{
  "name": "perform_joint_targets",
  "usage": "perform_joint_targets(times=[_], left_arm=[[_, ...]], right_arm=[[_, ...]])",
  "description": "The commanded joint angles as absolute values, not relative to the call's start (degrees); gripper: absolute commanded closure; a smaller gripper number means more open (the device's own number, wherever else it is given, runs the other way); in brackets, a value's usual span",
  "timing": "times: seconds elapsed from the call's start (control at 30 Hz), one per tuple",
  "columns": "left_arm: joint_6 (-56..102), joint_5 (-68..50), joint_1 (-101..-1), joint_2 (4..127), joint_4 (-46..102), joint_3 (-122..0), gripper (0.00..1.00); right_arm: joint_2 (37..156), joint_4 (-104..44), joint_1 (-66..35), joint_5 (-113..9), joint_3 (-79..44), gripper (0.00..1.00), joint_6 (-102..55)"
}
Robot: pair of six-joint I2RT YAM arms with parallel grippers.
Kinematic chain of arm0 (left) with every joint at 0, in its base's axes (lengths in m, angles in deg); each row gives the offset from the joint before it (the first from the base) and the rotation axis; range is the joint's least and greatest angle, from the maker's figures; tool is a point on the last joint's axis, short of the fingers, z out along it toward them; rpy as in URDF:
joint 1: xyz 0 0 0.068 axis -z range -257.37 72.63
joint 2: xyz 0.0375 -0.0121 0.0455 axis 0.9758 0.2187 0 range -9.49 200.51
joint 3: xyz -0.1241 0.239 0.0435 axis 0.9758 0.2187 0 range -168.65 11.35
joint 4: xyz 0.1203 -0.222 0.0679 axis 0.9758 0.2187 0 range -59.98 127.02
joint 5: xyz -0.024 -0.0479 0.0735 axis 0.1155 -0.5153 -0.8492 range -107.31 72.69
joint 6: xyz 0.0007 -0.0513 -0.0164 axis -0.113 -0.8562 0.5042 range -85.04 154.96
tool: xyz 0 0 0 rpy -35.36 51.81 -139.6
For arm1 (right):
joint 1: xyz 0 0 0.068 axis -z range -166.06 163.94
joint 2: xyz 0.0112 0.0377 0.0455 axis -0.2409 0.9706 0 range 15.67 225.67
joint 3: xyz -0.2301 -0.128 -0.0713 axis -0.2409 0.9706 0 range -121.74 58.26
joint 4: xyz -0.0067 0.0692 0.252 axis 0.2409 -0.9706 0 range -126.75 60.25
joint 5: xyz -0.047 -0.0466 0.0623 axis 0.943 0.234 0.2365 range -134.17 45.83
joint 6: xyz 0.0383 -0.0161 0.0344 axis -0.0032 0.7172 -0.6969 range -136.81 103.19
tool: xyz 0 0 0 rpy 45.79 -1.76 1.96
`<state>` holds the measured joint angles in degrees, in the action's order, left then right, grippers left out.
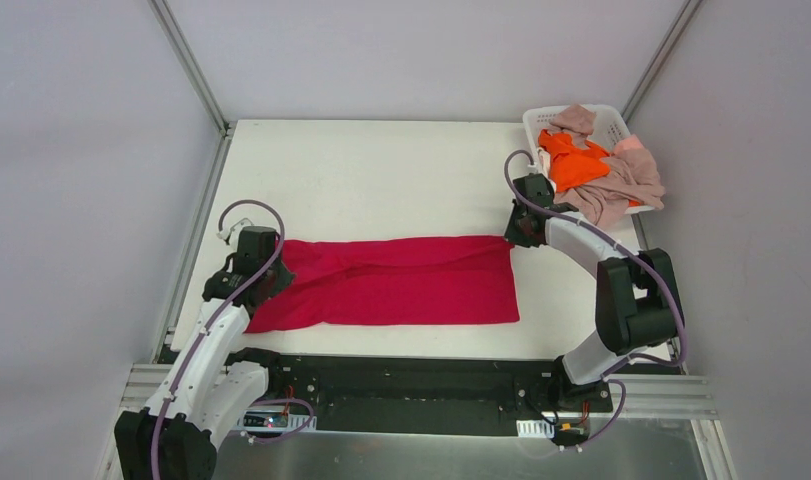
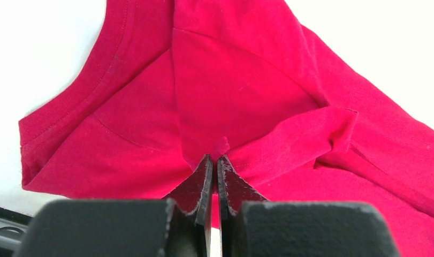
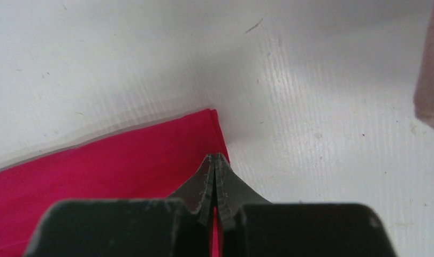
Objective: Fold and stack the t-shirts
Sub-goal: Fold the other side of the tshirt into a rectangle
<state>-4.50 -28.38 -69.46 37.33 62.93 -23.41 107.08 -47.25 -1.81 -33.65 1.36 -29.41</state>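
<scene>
The task is at an early stage, by my reading: only one garment is being worked on and no stack exists yet. The red shirt lies on the table as a long band running from left to right in front of the arms, its collar end towards the left. It looks folded lengthwise already, with extra layers and a tucked sleeve showing in the left wrist view, though some creases remain there. The left gripper sits on the collar end with its fingers pressed together on a small pinch of red cloth. The right gripper is at the far right corner of the band, fingers likewise closed, with red fabric showing between them, so it appears to hold the hem edge. With both ends gripped, the step in hand seems to be another fold or a straightening pull. What is left is most of the job: finishing this shirt into a compact fold, then taking the orange shirt and the pink-beige shirts, which lie crumpled in and over the white basket at the far right corner, and folding and piling each in turn.
</scene>
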Motion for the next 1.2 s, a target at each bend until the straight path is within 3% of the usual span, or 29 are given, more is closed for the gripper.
perform_joint_targets(times=[0.0,0.23,0.27,0.3,0.37,0.43,0.5,0.6,0.87,1.17], left_arm=[[-7.0,-30.2,-69.4,36.3,63.7,-21.6,1.00],[-8.4,-24.2,-69.4,35.1,63.8,-20.1,0.92],[-9.4,-24.0,-69.4,34.4,64.2,-19.5,0.86],[-10.9,-24.6,-69.4,33.7,65.0,-19.1,0.78],[-13.5,-27.0,-69.4,32.0,67.8,-19.3,0.53],[-15.0,-27.9,-69.3,30.2,69.9,-20.5,0.24],[-15.1,-27.8,-69.4,28.3,70.3,-22.4,0.04],[-14.1,-27.8,-69.4,28.4,69.9,-25.6,0.01],[-6.4,-5.2,-68.9,49.9,51.9,-29.6,0.01],[-4.9,-9.8,-64.3,63.4,49.3,-31.8,0.01]], right_arm=[[104.2,-47.7,-2.1,-31.2,2.2,1.00,-30.2],[105.3,-50.7,-2.1,-29.7,0.7,0.93,-32.5],[104.9,-51.5,-2.1,-29.4,0.4,0.88,-33.0],[104.6,-52.5,-2.1,-28.9,0.2,0.82,-33.8],[103.8,-54.6,-2.1,-27.4,-0.4,0.68,-34.8],[102.7,-57.3,-2.0,-26.4,-1.0,0.48,-35.9],[101.1,-59.1,-2.1,-26.0,-1.5,0.30,-37.1],[97.3,-59.6,-2.2,-30.1,-1.5,0.02,-38.0],[92.8,-48.6,-12.2,-51.8,4.6,0.01,-40.4],[94.6,-43.6,-16.8,-51.5,12.0,0.01,-43.8]])
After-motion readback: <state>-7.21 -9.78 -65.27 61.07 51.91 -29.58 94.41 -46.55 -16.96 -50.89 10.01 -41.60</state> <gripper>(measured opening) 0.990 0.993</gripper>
